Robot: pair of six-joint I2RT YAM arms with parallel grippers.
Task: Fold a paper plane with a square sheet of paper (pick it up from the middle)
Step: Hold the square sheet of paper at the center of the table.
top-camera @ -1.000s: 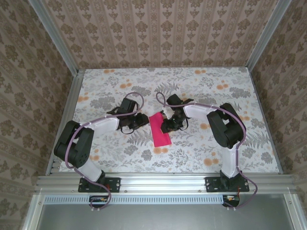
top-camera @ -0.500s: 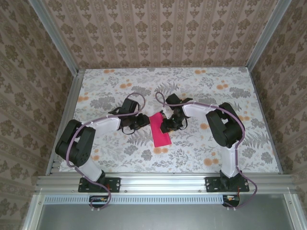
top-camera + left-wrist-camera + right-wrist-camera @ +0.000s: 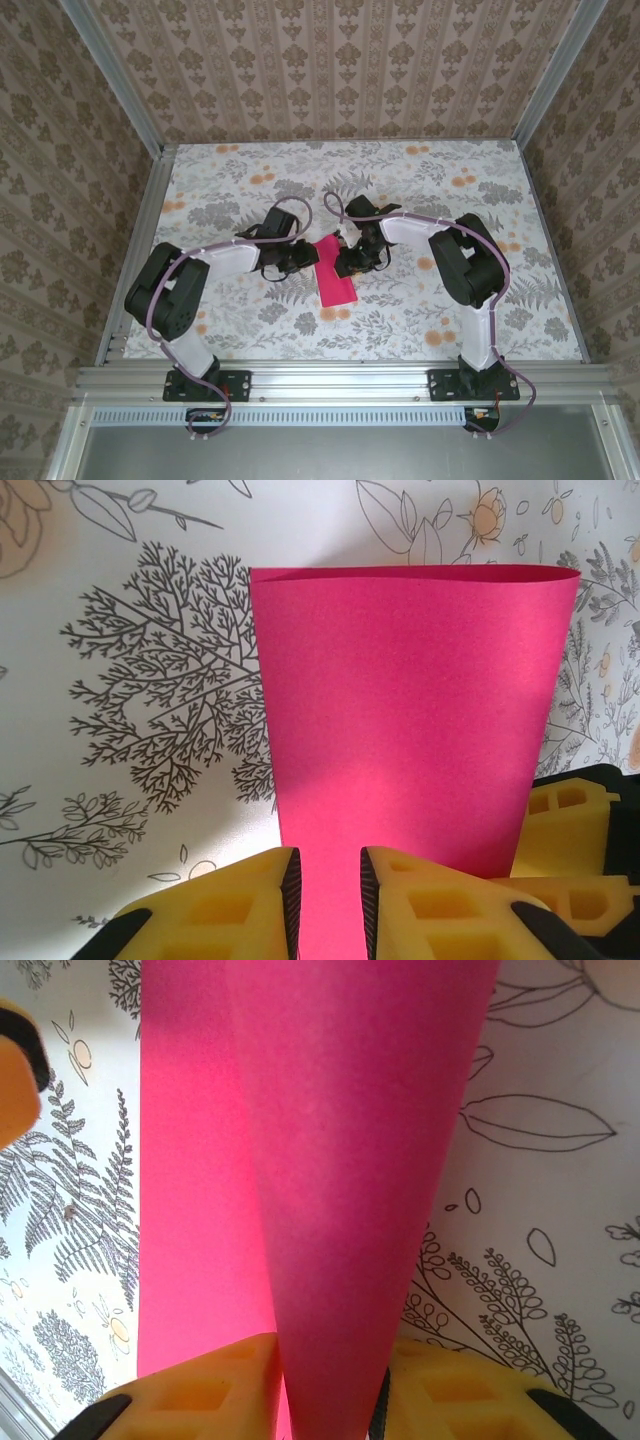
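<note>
The square sheet of paper (image 3: 335, 275) is magenta-red and lies folded over as a narrow rectangle at the table's middle. In the left wrist view the sheet (image 3: 410, 710) bulges in a folded-over loop with its open end far from the camera. My left gripper (image 3: 325, 910) sits over the sheet's near edge, its jaws a narrow gap apart with paper showing through. From above, the left gripper (image 3: 306, 256) touches the sheet's left side. My right gripper (image 3: 344, 262) is at its right side. A raised flap of the sheet (image 3: 350, 1160) runs between the right gripper (image 3: 330, 1400) jaws, pinched.
The floral tabletop (image 3: 450, 290) has room around the sheet on all sides. Aluminium rails (image 3: 340, 378) line the near edge, and wallpapered walls close the back and sides. A yellow finger of the right gripper (image 3: 565, 820) shows just beyond the sheet's right edge.
My left gripper has slid right, up to the sheet's left side, and its jaws have narrowed. The right gripper has kept its place and its hold.
</note>
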